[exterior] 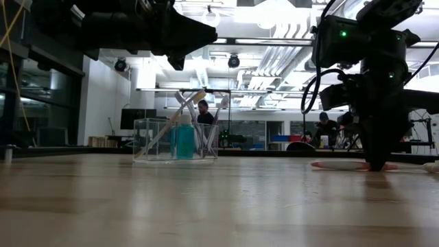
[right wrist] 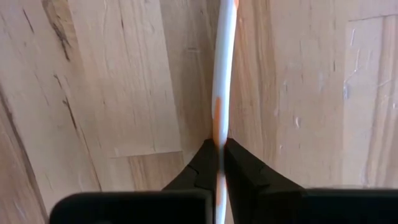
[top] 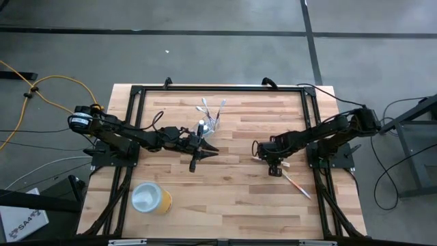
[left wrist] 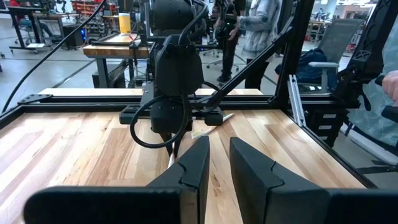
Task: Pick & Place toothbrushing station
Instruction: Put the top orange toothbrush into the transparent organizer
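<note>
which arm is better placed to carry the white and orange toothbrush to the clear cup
Right. The right gripper is shut on the white and orange toothbrush lying on the table. The left gripper holds nothing and hovers beside the clear plastic cup.

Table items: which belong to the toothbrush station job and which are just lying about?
Job:
- clear cup holding toothbrushes and a blue tube
- orange-and-white toothbrush on the table, pinched by the right gripper
- second loose toothbrush

Lying about:
- yellow cup

Bright ceiling lights glare in the low view. The surface up close looks blurry and shiny.
</note>
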